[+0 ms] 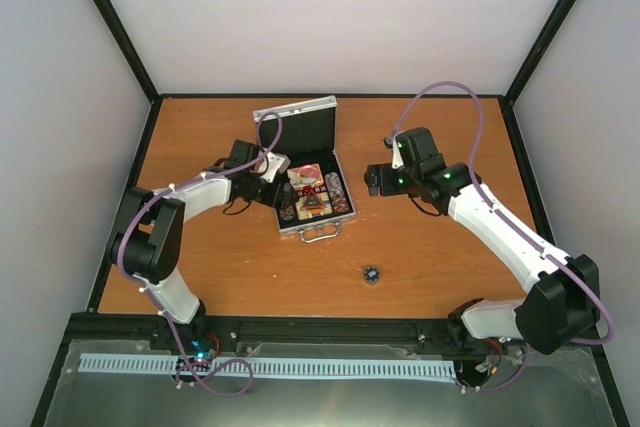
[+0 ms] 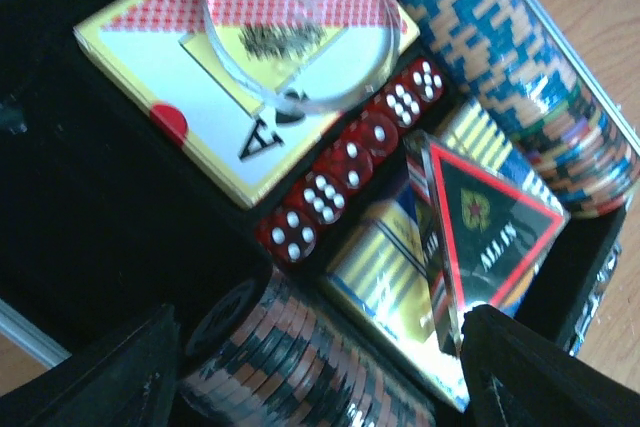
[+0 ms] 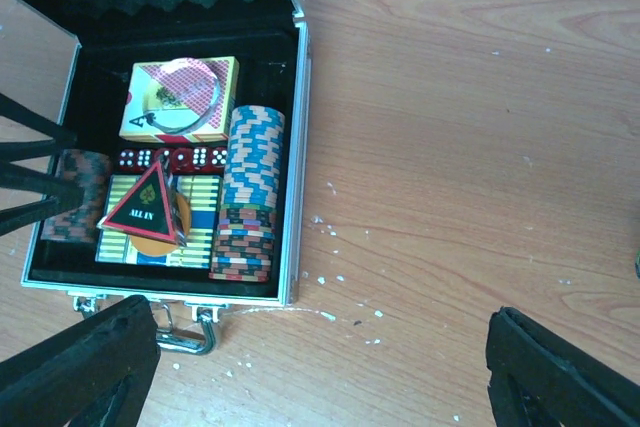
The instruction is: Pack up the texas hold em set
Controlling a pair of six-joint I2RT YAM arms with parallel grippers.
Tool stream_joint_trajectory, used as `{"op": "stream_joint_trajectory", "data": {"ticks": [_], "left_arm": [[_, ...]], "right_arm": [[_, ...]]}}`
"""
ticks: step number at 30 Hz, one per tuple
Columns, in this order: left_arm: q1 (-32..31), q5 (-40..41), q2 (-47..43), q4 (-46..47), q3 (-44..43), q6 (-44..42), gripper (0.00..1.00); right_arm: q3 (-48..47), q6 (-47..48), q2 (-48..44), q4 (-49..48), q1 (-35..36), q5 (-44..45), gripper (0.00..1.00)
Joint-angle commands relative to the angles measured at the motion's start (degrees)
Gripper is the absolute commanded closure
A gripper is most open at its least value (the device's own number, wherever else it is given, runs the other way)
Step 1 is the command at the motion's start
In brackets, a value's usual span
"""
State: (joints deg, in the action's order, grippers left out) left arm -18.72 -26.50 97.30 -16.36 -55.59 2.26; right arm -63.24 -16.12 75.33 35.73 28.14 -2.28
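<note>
Bright even light, faint shadows, left wrist close-up blurred (glare on the clear disc point(image 2: 300, 37)), right wrist sharper.

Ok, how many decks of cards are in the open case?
2. One red-backed deck lies at the far end of the case, under a clear disc; one yellow-and-blue striped deck lies nearer the handle, under the triangular button. Any beneath them would be hidden.

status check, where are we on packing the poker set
Left gripper open over case; right gripper open beside it. Case lid up, mostly filled. One small dark piece loose on table.
</note>
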Motion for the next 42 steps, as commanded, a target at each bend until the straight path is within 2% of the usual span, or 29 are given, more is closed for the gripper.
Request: {"op": "stream_joint_trajectory", "data": {"ticks": [1,9,15,20,23,28,34,42], "left_arm": [[-0.81,-3.74,-3.53,-0.17,3.63,-3.70,0.22],[-2.19,-5.80,-9.22,-0.66,8.88,-3.78,0.24],[-2.20,-3.51,-9.99,-1.74,8.36,-2.38,0.25],[-2.20,3.34,-16.43,0.44,7.62,5.96,0.10],[-2.15,10.20,-21.79,0.59,6.37,13.34,0.05],[-2.20,16.16,-28.07,1.50,6.40,23.12,0.03],[-2.20,19.97,-31.33,-4.14,5.06,26.93,0.02],[-2.20,17.04,-33.60,-3.43,6.96,30.15,0.02]], "right_arm": [[1.76,0.67,-2.10,0.19,-0.46,1.93,0.11],[5.47,1.97,-3.31,1.08,-0.46,3.16,0.11],[6.86,2.89,-4.00,2.69,-0.46,1.26,0.10],[6.41,7.85,-2.97,9.33,-0.08,-5.16,0.08],[4.63,8.33,-1.93,13.55,2.40,-6.39,0.08],[3.61,7.12,1.85,17.09,7.03,-7.77,0.10],[6.49,-0.45,5.71,19.75,12.64,-8.22,0.11],[11.41,-3.21,9.04,16.79,17.07,-9.92,0.13]]}}
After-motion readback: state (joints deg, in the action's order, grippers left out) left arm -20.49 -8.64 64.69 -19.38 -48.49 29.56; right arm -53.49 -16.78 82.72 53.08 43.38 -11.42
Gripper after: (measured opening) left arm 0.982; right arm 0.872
